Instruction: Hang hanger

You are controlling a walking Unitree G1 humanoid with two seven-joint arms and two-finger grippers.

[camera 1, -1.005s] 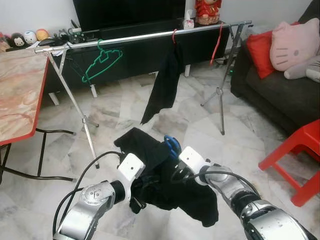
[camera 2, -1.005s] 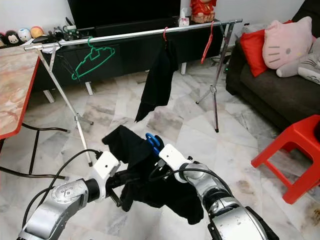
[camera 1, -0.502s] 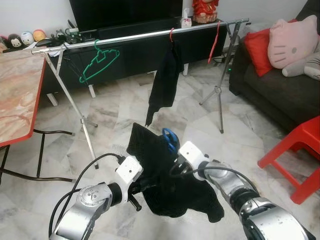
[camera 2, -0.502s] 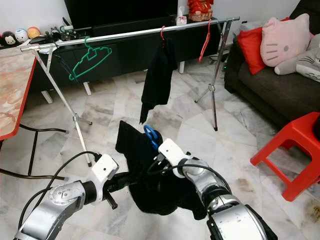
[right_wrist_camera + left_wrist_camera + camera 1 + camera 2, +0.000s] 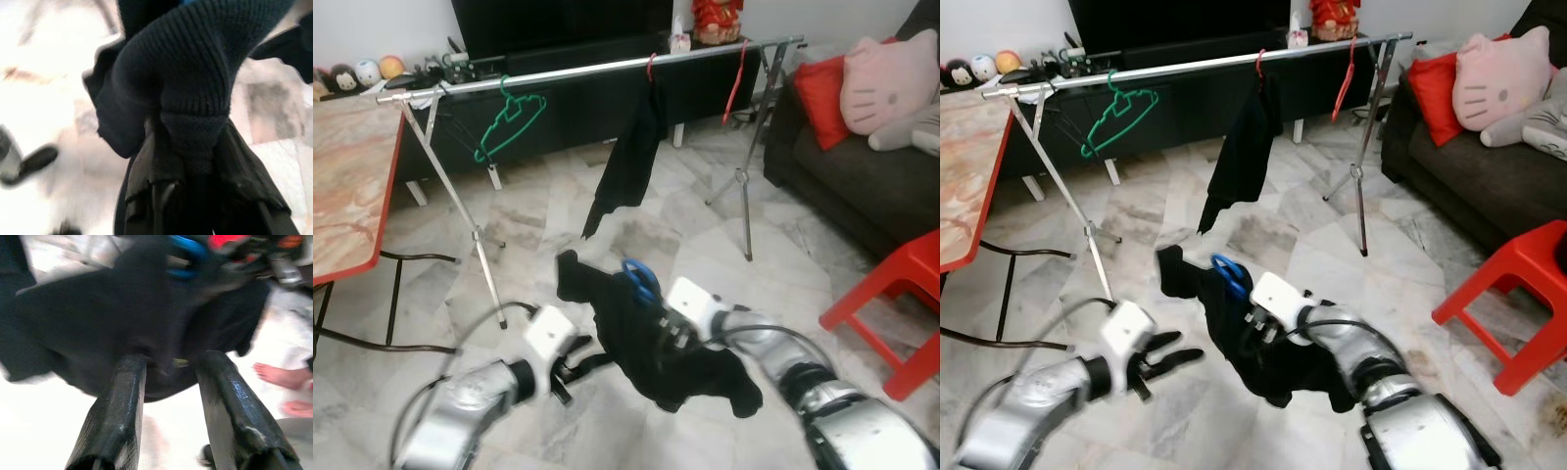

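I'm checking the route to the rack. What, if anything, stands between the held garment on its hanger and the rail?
Nothing visible: open floor lies between the black garment on its blue hanger, in the right gripper, and the rail.

Our left gripper [image 5: 1170, 352] has let go of the black garment [image 5: 656, 343]: a second ago its jaws were buried in the cloth at lower centre, now they stand open and apart from it, lower left of centre. The garment now hangs from our right gripper [image 5: 668, 331] alone, jaws closed on a bunched fold, with the blue hanger [image 5: 639, 281] hook lower in the frame than half a second ago
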